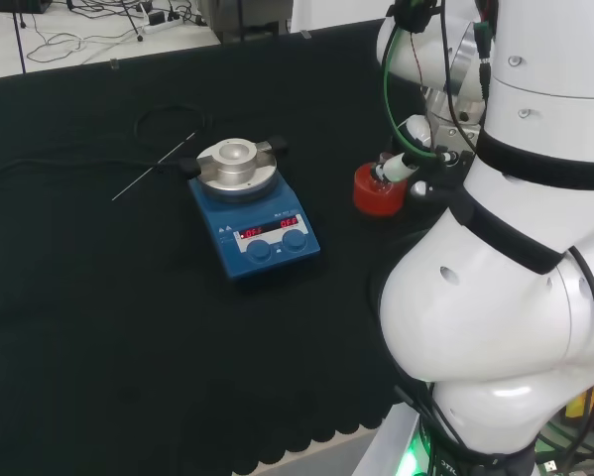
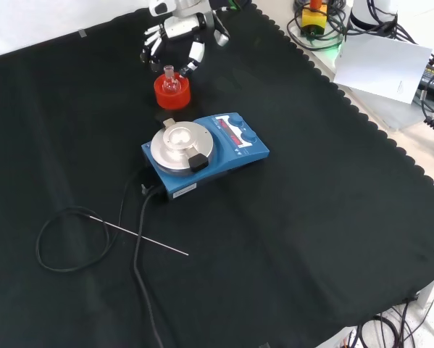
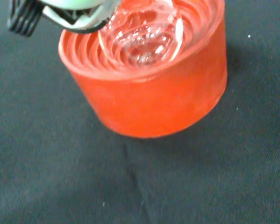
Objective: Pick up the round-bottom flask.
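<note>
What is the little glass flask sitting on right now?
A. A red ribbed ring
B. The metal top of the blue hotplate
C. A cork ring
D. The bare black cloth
A: in the front view the round-bottom flask sits in the red ribbed ring, beyond the blue hotplate, and the wrist view shows its glass bulb nested in the ring's ribs.

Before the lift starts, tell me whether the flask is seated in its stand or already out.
Seated. The clear glass round-bottom flask sits upright in the red ribbed ring stand, its bulb in the ribbed hollow in the wrist view.
</note>
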Tool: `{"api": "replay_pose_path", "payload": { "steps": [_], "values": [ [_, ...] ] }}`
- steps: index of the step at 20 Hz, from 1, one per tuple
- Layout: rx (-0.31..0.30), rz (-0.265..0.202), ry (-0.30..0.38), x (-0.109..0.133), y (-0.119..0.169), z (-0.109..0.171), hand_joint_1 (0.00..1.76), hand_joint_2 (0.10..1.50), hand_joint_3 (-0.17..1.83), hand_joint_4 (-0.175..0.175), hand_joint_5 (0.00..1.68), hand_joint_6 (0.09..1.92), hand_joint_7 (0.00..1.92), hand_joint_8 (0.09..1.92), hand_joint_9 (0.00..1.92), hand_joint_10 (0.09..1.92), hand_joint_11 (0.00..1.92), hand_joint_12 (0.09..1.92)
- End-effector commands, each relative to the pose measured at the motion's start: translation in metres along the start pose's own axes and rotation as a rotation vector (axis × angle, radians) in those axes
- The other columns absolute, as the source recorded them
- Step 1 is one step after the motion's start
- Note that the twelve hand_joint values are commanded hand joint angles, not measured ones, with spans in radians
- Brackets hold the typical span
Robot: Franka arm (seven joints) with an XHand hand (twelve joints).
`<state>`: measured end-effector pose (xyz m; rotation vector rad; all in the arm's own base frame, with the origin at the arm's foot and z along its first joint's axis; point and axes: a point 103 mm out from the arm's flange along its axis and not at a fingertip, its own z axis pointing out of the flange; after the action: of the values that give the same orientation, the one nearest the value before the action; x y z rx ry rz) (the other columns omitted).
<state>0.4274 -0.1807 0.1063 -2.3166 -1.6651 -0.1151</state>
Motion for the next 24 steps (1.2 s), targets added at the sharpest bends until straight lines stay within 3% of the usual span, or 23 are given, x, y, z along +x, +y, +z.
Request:
{"api": "replay_pose_path", "payload": {
  "steps": [1,14,18,24],
  "values": [
    [0.001,0.015,-0.011,0.003,0.002,0.004,0.87,0.63,0.59,-0.032,0.71,0.67,0.26,0.7,0.44,0.69,0.04,1.43],
    [-0.024,0.036,-0.027,-0.005,0.01,0.0,0.88,0.66,0.59,-0.034,0.85,0.75,0.27,0.71,0.46,0.69,0.06,1.42],
    [-0.024,0.034,-0.027,-0.005,0.011,-0.001,0.89,0.67,0.59,-0.037,0.95,0.77,0.29,0.71,0.48,0.68,0.08,1.41],
    [-0.016,0.022,-0.012,-0.001,0.013,0.0,0.89,0.67,0.59,-0.039,0.98,0.77,0.29,0.72,0.49,0.68,0.09,1.41]
  ]
}}
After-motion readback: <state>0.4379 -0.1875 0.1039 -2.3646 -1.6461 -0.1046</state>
